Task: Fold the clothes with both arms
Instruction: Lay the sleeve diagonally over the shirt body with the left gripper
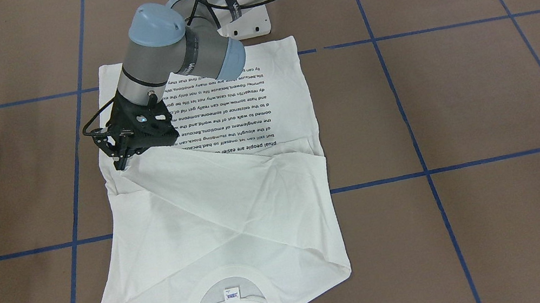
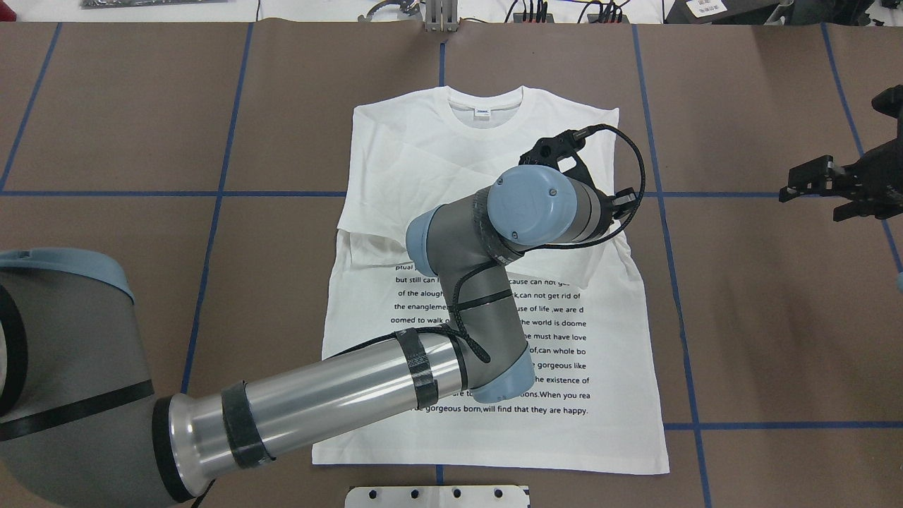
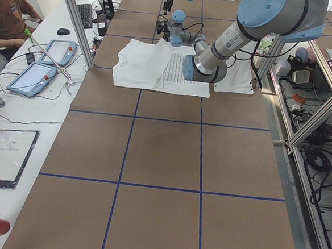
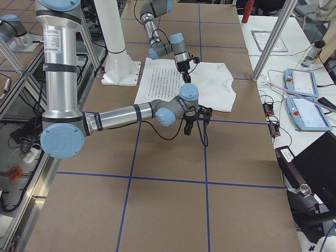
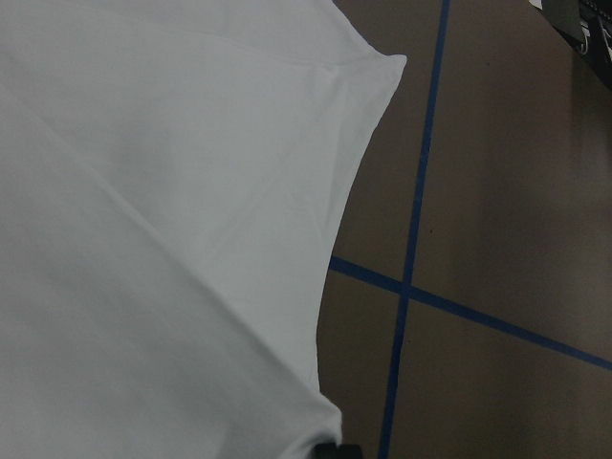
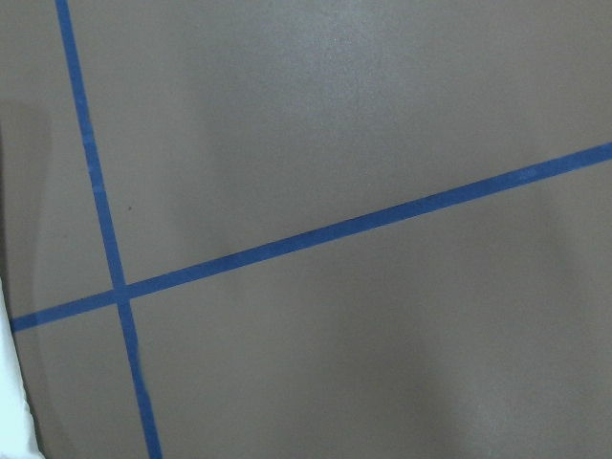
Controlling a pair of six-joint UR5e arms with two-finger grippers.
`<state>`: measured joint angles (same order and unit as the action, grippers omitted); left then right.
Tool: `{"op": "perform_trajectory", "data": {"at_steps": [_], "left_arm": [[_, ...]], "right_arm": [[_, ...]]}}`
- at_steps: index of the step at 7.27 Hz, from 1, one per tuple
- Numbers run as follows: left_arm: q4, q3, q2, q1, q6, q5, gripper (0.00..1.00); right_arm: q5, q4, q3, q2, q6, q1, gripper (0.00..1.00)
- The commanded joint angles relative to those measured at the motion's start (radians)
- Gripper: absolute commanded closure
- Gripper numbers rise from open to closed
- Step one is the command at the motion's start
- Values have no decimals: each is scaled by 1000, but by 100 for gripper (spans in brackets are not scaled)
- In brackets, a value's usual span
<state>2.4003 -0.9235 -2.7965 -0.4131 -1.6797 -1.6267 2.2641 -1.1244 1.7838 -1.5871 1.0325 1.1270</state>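
T-shirt (image 2: 621, 367) flat in middle of tabletop (image 2: 141, 282), hem by robot's edge, black words up. Left gripper (image 1: 121, 160) squeezed on end of sleeve (image 1: 230, 174) at shirt's right side, cloth lifted a bit. Right gripper (image 2: 818, 194) spread, holding nothing, over bare tabletop near right edge. Neck (image 2: 485, 120) toward far edge. Step, I think: finishing sleeve fold. Next: let go softly, then both grippers lift hem corners toward neck.
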Motion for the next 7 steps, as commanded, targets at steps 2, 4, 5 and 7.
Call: {"op": "perform_trajectory", "data": {"at_steps": [2, 4, 5, 7], "left_arm": [[22, 29, -24, 17, 0, 14, 100], [23, 31, -31, 22, 0, 14, 86], [32, 31, -32, 26, 0, 14, 83], [43, 25, -38, 30, 0, 14, 53]], "right_arm": [[2, 0, 13, -1, 1, 4, 1], [3, 0, 26, -4, 1, 7, 1], [5, 0, 26, -7, 1, 7, 1], [3, 0, 43, -19, 3, 7, 1]]}}
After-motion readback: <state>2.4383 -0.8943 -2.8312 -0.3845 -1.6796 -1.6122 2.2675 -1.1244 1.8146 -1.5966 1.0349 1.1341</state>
